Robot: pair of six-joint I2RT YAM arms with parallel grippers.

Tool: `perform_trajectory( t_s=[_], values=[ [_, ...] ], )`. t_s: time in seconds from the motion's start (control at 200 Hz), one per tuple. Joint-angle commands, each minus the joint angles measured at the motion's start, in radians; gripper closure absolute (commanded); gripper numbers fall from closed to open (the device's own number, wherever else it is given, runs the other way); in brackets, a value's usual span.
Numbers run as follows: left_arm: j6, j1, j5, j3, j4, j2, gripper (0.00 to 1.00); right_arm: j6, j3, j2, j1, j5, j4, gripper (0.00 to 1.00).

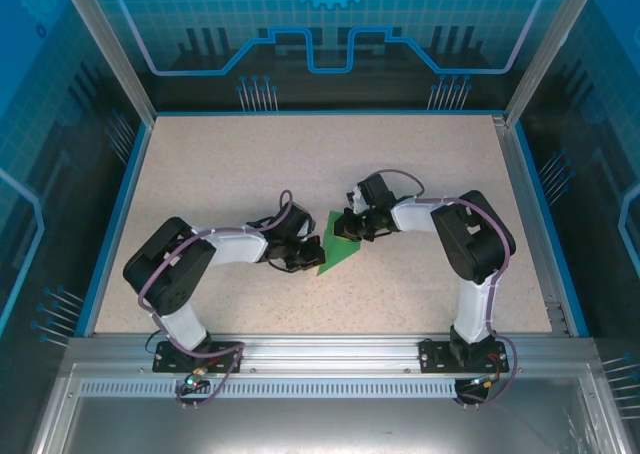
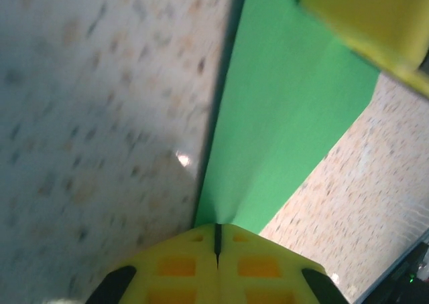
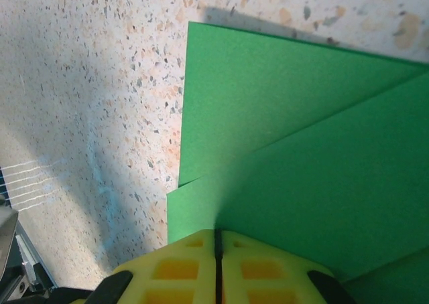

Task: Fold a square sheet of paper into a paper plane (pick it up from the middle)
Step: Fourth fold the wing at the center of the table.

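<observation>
The partly folded green sheet of paper [image 1: 336,244] lies near the middle of the speckled table [image 1: 230,154], between the two arms. The left gripper [image 2: 217,232] has its yellow pads pressed together on the sheet's edge (that flap is lifted and casts a shadow). The right gripper [image 3: 217,236] is clamped on the opposite side. Bare tabletop runs out to every edge, inside the blue-printed walls [image 1: 330,34].
</observation>
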Motion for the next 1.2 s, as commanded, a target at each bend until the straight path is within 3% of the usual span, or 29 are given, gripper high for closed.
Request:
perform_trajectory(
  t_s=[0.0,0.145,0.265,0.625,0.955,1.195],
  values=[
    [0.02,-0.01,-0.013,0.029,-0.193,-0.076,0.91,-0.036,-0.037,0.034,-0.024,0.06,-0.061,0.92],
    [-0.019,0.007,0.009,0.077,-0.194,-0.135,0.86,-0.033,-0.047,0.033,-0.025,0.057,-0.057,0.92],
    [-0.088,0.014,0.083,0.086,-0.086,-0.127,0.84,-0.027,-0.055,0.034,-0.025,0.062,-0.054,0.92],
    [-0.245,0.021,0.147,0.084,0.199,0.075,0.82,-0.023,-0.073,0.045,-0.025,0.062,-0.042,0.92],
    [-0.225,0.019,0.11,-0.016,0.145,0.141,0.82,-0.02,-0.081,0.055,-0.025,0.066,-0.038,0.92],
    [-0.185,0.018,0.113,-0.13,0.096,0.062,0.83,-0.028,-0.072,0.058,-0.026,0.075,-0.055,0.92]
  ],
)
